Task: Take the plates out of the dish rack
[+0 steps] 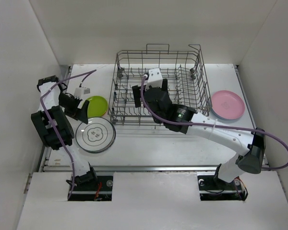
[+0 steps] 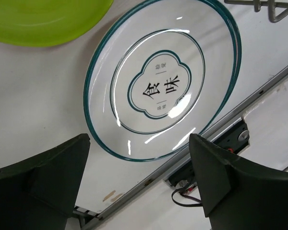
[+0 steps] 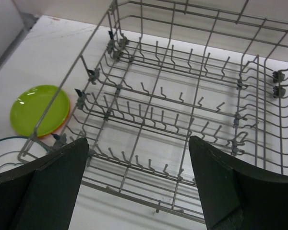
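Observation:
The grey wire dish rack (image 1: 192, 72) stands at the back centre; no plates show among its tines in the right wrist view (image 3: 182, 110). My right gripper (image 1: 150, 92) hangs open and empty over the rack's front left part (image 3: 139, 187). A lime green plate (image 1: 97, 105) lies left of the rack, with an orange rim (image 3: 62, 127) showing under it. A white plate with a teal rim and printed characters (image 1: 95, 135) lies flat nearer me. My left gripper (image 1: 77, 108) is open and empty above the table beside these two plates (image 2: 139, 182). A pink plate (image 1: 227, 104) lies right of the rack.
White walls close in the table on the left, right and back. A metal rail (image 1: 149, 167) runs along the table's front edge, with the arm bases (image 1: 89, 179) in front of it. The purple cables loop off both arms.

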Robot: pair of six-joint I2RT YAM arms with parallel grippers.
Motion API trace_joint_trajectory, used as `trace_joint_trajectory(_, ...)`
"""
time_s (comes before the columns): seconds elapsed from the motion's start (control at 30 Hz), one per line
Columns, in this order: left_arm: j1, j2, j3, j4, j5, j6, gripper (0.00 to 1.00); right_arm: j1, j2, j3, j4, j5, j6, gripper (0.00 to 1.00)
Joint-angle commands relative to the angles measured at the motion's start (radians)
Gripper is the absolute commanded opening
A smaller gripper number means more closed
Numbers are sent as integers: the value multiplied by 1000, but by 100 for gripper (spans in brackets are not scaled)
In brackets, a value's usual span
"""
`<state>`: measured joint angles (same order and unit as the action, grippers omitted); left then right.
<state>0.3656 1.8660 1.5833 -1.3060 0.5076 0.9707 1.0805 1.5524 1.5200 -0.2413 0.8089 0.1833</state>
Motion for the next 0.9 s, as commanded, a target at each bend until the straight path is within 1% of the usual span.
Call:
trace_joint_trajectory(0.0,28,-80,49,-285,89,17,82,-34,-57,-9,-31,61,50,91)
trace_joint_trajectory(0.03,29,-97,49,-285,110,17,83,-43,-57,-9,-47,78,62,91)
trace_joint_trajectory(0.1,41,-111,49,-285,137,-3,83,-65,-66,-9,-107,117,111,91)
trace_joint_trajectory(0.17,41,-139,49,-285,157,-12,83,-108,-104,-9,-153,174,155,91)
trace_joint_trajectory(0.2,50,-139,49,-285,184,-27,83,-125,-121,-9,-174,196,203,91)
trace_joint_trajectory(0.27,70,-166,49,-244,210,-88,83,-186,-184,-30,-248,265,257,93)
trace_joint_trajectory(0.3,94,-195,49,-210,219,-137,83,-212,-205,-30,-283,288,321,94)
trace_joint_trajectory(0.33,111,-212,49,-163,220,-203,83,-241,-227,-30,-361,311,353,94)
trace_joint_trajectory(0.37,130,-232,49,-28,194,-387,83,-301,-247,-41,-406,370,384,94)
trace_joint_trajectory(0.4,148,-255,37,46,157,-486,83,-329,-285,-52,-449,412,410,94)
trace_joint_trajectory(0.43,185,-298,37,115,52,-576,83,-356,-305,-52,-490,459,457,94)
trace_joint_trajectory(0.47,200,-318,11,223,-11,-710,86,-405,-328,-81,-560,549,472,98)
trace_joint_trajectory(0.5,213,-333,10,261,-73,-757,88,-425,-383,-98,-581,590,472,99)
trace_joint_trajectory(0.53,213,-359,-3,290,-131,-791,90,-442,-414,-113,-595,625,472,99)
trace_joint_trajectory(0.57,226,-370,-32,316,-223,-812,91,-458,-448,-130,-604,650,472,99)
trace_joint_trajectory(0.6,226,-383,-51,362,-265,-826,93,-471,-515,-154,-618,685,472,99)
trace_joint_trajectory(0.63,226,-392,-71,379,-303,-848,95,-485,-549,-168,-618,705,472,100)
trace_joint_trajectory(0.67,226,-405,-86,393,-370,-848,95,-485,-584,-181,-618,728,472,100)
trace_joint_trajectory(0.7,226,-406,-97,393,-397,-857,97,-485,-618,-191,-628,765,472,100)
trace_joint_trajectory(0.73,226,-415,-108,404,-421,-857,97,-485,-684,-204,-628,765,472,100)
trace_joint_trajectory(0.77,226,-415,-108,404,-444,-868,97,-485,-715,-204,-628,765,460,100)
trace_joint_trajectory(0.8,226,-429,-108,416,-478,-879,98,-485,-744,-204,-628,735,443,100)
trace_joint_trajectory(0.87,226,-439,-117,416,-478,-879,98,-485,-808,-192,-628,675,397,100)
